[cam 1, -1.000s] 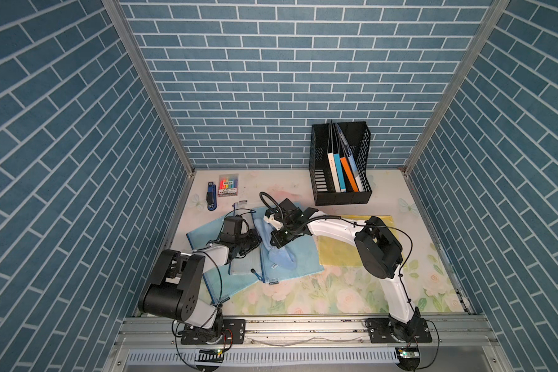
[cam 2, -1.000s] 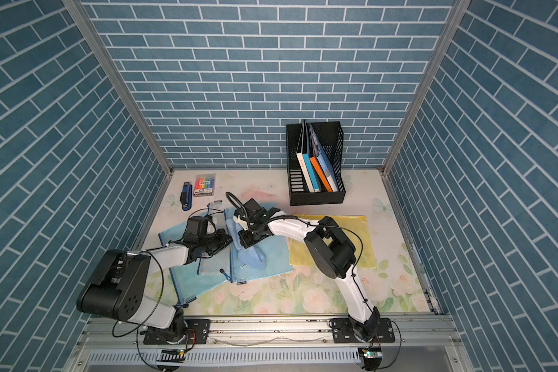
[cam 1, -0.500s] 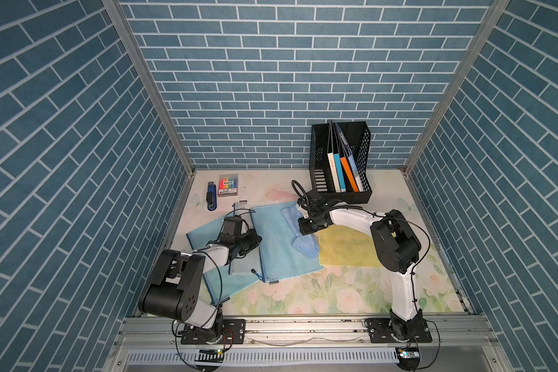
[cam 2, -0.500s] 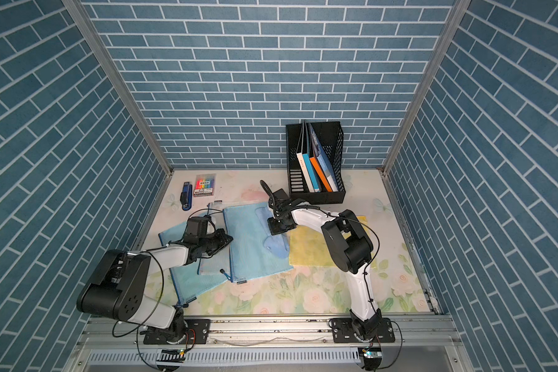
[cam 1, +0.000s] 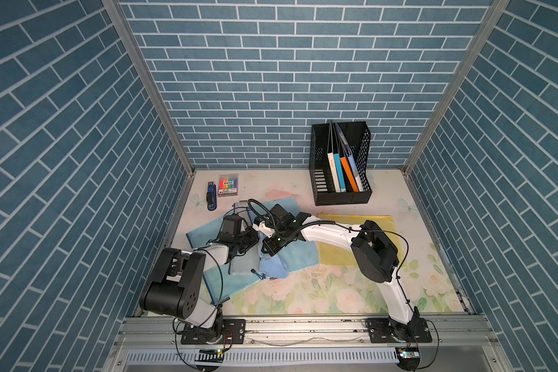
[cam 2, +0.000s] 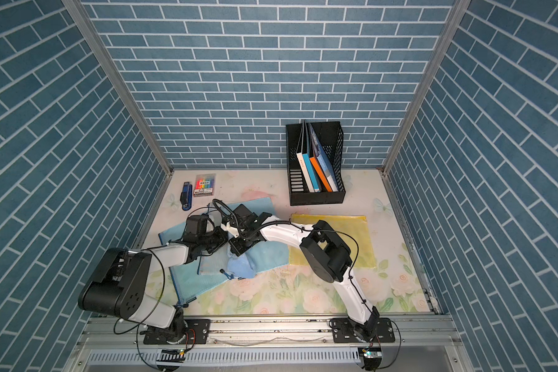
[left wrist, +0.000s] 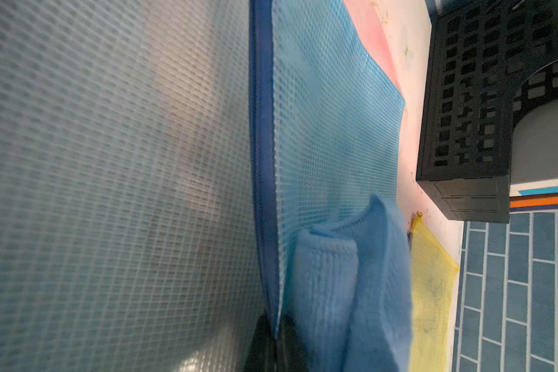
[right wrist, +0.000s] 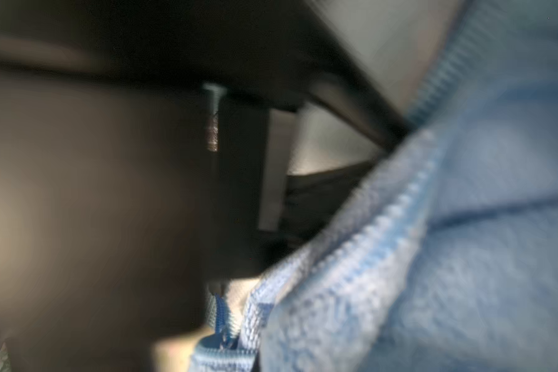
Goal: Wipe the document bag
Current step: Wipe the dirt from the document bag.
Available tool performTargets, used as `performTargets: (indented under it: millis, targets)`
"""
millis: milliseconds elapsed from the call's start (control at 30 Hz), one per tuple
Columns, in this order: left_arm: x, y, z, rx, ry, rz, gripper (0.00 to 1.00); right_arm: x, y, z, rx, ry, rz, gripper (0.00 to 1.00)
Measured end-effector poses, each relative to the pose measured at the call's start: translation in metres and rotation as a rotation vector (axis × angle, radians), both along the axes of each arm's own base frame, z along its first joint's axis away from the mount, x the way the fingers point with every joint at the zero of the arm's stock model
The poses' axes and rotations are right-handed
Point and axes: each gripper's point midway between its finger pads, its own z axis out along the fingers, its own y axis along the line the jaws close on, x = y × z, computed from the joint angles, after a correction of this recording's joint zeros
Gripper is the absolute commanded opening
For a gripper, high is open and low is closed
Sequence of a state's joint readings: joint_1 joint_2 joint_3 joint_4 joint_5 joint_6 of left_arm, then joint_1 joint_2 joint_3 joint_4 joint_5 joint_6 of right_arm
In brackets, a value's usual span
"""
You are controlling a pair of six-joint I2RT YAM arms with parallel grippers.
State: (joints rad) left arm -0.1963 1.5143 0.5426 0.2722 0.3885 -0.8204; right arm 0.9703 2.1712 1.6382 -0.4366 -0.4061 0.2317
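On the left half of the tabletop (cam 1: 303,296) the bag (cam 1: 298,257) lies flat. Its long axis runs from the near edge toward the far edge with a slight tilt, and its right side meets the yellow bag (cam 1: 339,259). Another blue pouch (cam 1: 207,238) lies under its left side.

We see the right gripper (cam 1: 268,252) pinching the cloth (cam 1: 271,269), which sits bunched at the bag's near left corner. From there most of the bag's bare face stretches away toward the far edge and the right. We judge the next stroke must run across the bag, toward the right.

The left gripper (left wrist: 273,335) is pressed together on the bag's dark blue zip edge, so it appears to pin that side. In both top views it sits just beside the right gripper, so the right arm has little room on that side.

The mesh face looks smooth and the floral tabletop is level. The rack (cam 1: 340,197) stands well apart at the far edge.
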Motion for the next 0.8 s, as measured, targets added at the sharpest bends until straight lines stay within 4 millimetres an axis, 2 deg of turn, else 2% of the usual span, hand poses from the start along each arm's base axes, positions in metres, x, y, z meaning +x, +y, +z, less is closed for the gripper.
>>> performTargets:
  millis: [67, 133, 300, 400, 467, 567, 667, 800]
  targets:
    - [0.003, 0.0, 0.003, 0.0, -0.009, -0.001, 0.0, 0.02, -0.024, -0.015, -0.038, 0.018, -0.068, 0.09]
    - [0.004, 0.002, 0.004, 0.0, -0.013, 0.003, 0.0, 0.044, -0.057, -0.028, -0.071, 0.051, -0.161, 0.09]
    - [0.007, 0.009, 0.004, 0.004, -0.015, 0.016, 0.0, 0.105, -0.123, -0.017, -0.115, -0.01, -0.354, 0.08]
    - [0.012, 0.013, 0.006, 0.01, -0.023, 0.025, 0.0, 0.122, -0.141, -0.013, -0.139, -0.045, -0.408, 0.08]
    - [0.015, 0.014, 0.006, 0.01, -0.023, 0.027, 0.0, 0.12, -0.139, -0.013, -0.142, -0.049, -0.402, 0.08]
    - [0.016, 0.014, 0.004, 0.01, -0.017, 0.028, 0.0, 0.103, -0.121, -0.013, -0.138, -0.054, -0.353, 0.08]
    - [0.016, 0.014, 0.001, 0.01, -0.013, 0.029, 0.0, 0.073, -0.09, -0.01, -0.123, -0.058, -0.261, 0.08]
    - [0.018, 0.013, 0.0, 0.006, -0.016, 0.03, 0.0, 0.028, -0.038, 0.0, -0.051, -0.052, -0.1, 0.08]
